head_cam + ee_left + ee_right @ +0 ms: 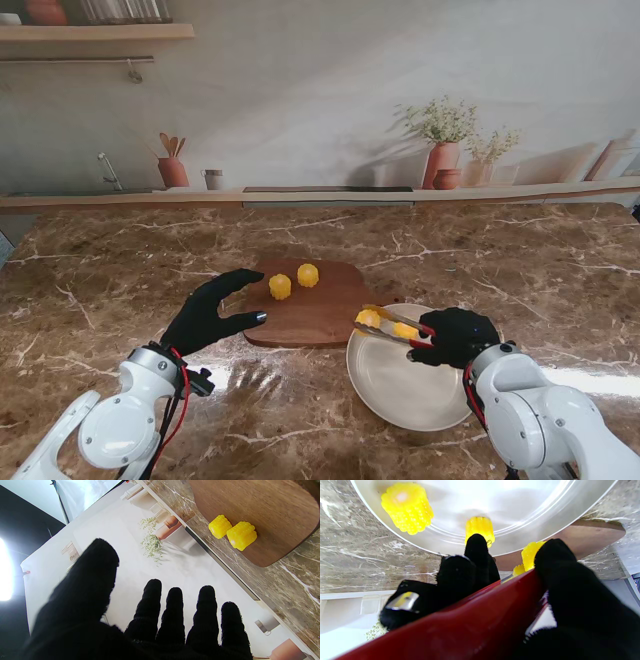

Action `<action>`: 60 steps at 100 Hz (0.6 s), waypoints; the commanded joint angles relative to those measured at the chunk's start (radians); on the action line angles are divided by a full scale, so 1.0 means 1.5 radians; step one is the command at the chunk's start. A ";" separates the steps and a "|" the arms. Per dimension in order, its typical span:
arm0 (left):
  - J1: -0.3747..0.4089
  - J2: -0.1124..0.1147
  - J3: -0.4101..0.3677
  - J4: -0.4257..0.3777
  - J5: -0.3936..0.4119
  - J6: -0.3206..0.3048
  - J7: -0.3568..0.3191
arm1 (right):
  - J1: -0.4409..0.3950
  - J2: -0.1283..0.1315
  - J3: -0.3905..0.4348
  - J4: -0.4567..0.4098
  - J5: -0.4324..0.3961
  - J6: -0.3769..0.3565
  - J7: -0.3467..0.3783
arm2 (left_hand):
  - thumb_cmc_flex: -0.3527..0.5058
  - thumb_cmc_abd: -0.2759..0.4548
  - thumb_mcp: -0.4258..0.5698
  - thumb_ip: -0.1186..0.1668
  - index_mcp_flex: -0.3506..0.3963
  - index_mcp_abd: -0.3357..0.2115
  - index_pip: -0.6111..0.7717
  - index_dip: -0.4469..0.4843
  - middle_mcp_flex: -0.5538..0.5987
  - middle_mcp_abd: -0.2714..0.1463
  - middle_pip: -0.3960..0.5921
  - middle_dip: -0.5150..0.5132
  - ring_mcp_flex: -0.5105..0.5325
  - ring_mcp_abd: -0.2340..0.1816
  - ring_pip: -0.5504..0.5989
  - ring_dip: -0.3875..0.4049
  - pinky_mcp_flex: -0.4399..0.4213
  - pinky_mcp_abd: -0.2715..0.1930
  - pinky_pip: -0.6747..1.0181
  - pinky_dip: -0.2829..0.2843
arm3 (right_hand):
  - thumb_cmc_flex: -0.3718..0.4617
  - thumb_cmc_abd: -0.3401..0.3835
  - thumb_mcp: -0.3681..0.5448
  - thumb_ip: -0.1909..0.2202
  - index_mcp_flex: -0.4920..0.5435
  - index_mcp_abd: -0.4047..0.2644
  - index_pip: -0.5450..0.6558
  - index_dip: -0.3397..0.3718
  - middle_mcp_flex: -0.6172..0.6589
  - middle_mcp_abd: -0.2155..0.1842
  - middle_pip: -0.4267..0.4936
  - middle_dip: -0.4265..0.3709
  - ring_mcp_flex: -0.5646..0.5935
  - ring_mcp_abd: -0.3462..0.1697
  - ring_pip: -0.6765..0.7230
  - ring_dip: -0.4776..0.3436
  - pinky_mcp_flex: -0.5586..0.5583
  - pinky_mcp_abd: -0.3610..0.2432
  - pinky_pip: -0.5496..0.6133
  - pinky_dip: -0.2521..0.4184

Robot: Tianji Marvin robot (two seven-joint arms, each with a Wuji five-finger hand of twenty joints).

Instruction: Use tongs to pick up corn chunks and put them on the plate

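Note:
Two yellow corn chunks (280,286) (308,275) stand on the wooden cutting board (310,315); the left wrist view shows them side by side (220,526) (242,535). My left hand (210,315) is open at the board's left edge, fingers spread (175,610), holding nothing. My right hand (455,335) is shut on the red-handled tongs (385,327) (470,620), which reach over the far-left part of the cream plate (400,395). Two more chunks (369,318) (405,330) sit there (407,507) (480,528). The tong tips are in view, gripping another chunk.
The brown marble counter (120,270) runs wide on both sides. A backdrop wall with a printed shelf and potted plants (445,150) closes off the far edge. The plate lies right of the board, nearer to me.

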 commanded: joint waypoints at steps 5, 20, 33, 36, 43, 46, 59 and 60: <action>0.001 -0.003 0.005 0.002 0.001 -0.001 0.003 | -0.007 0.003 0.003 0.007 0.005 0.003 0.022 | -0.006 0.021 -0.024 0.015 0.004 -0.011 -0.016 0.006 -0.013 -0.026 -0.011 -0.007 -0.022 -0.035 -0.024 -0.009 -0.009 -0.036 -0.020 0.010 | 0.093 0.085 0.060 -0.012 0.043 -0.064 0.058 -0.015 0.025 0.004 -0.007 0.003 0.015 0.025 -0.004 0.002 0.028 -0.041 0.113 0.013; -0.001 -0.002 0.004 0.003 0.002 0.000 -0.002 | -0.011 0.001 0.007 0.006 0.012 0.003 0.005 | -0.006 0.021 -0.024 0.015 0.003 -0.010 -0.016 0.005 -0.013 -0.025 -0.011 -0.007 -0.021 -0.036 -0.024 -0.009 -0.009 -0.037 -0.021 0.010 | 0.014 0.005 0.160 0.002 0.063 -0.063 -0.026 0.012 0.019 -0.001 -0.019 0.038 0.017 0.003 -0.009 0.011 0.035 -0.074 0.101 0.012; -0.002 -0.002 0.004 0.003 0.002 0.000 -0.003 | -0.008 0.000 0.009 -0.001 0.003 0.003 0.002 | -0.006 0.020 -0.025 0.015 0.003 -0.010 -0.016 0.006 -0.013 -0.025 -0.011 -0.007 -0.022 -0.036 -0.024 -0.009 -0.009 -0.037 -0.021 0.010 | -0.059 -0.043 0.202 0.058 0.059 -0.038 -0.113 0.094 -0.003 0.002 -0.017 -0.001 0.010 -0.010 -0.009 0.013 0.038 -0.088 0.096 0.009; -0.003 -0.002 0.004 0.004 0.003 0.000 -0.004 | -0.006 0.000 0.009 -0.002 0.002 0.003 0.001 | -0.006 0.020 -0.025 0.015 0.004 -0.011 -0.015 0.006 -0.013 -0.025 -0.011 -0.007 -0.021 -0.035 -0.024 -0.009 -0.009 -0.037 -0.021 0.010 | -0.064 -0.049 0.205 0.059 0.058 -0.038 -0.115 0.095 -0.006 0.002 -0.017 -0.001 0.009 -0.011 -0.009 0.013 0.038 -0.089 0.096 0.009; -0.003 -0.001 0.004 0.004 0.003 0.001 -0.005 | 0.002 0.000 0.006 -0.002 0.000 0.004 -0.002 | -0.006 0.019 -0.025 0.015 0.004 -0.010 -0.015 0.006 -0.013 -0.025 -0.010 -0.006 -0.021 -0.036 -0.023 -0.009 -0.009 -0.036 -0.022 0.011 | -0.069 -0.055 0.207 0.059 0.056 -0.038 -0.116 0.097 -0.008 0.003 -0.017 -0.001 0.009 -0.013 -0.009 0.013 0.038 -0.090 0.095 0.009; -0.004 -0.001 0.005 0.004 0.003 0.001 -0.006 | 0.008 0.000 0.003 -0.001 -0.001 0.004 -0.001 | -0.006 0.020 -0.025 0.015 0.004 -0.010 -0.015 0.006 -0.013 -0.024 -0.010 -0.006 -0.021 -0.035 -0.024 -0.009 -0.009 -0.036 -0.022 0.011 | -0.072 -0.055 0.207 0.059 0.056 -0.038 -0.117 0.097 -0.009 0.002 -0.017 -0.001 0.009 -0.013 -0.009 0.013 0.038 -0.090 0.095 0.009; -0.007 0.000 0.007 0.005 0.003 0.003 -0.010 | 0.053 0.002 -0.021 0.016 -0.005 0.010 0.009 | -0.006 0.019 -0.024 0.015 0.004 -0.009 -0.015 0.006 -0.013 -0.024 -0.010 -0.006 -0.021 -0.035 -0.023 -0.009 -0.009 -0.036 -0.021 0.011 | -0.091 -0.057 0.201 0.058 0.046 -0.035 -0.122 0.099 -0.018 0.002 -0.019 -0.002 0.007 -0.015 -0.009 0.013 0.040 -0.095 0.092 0.009; -0.008 0.000 0.007 0.005 0.003 0.003 -0.011 | 0.058 0.002 -0.024 0.019 -0.006 0.011 0.012 | -0.006 0.019 -0.024 0.015 0.004 -0.009 -0.015 0.006 -0.013 -0.024 -0.010 -0.006 -0.021 -0.035 -0.023 -0.009 -0.009 -0.036 -0.021 0.011 | -0.092 -0.056 0.200 0.058 0.045 -0.034 -0.123 0.099 -0.018 0.002 -0.020 -0.002 0.007 -0.015 -0.009 0.013 0.040 -0.096 0.092 0.009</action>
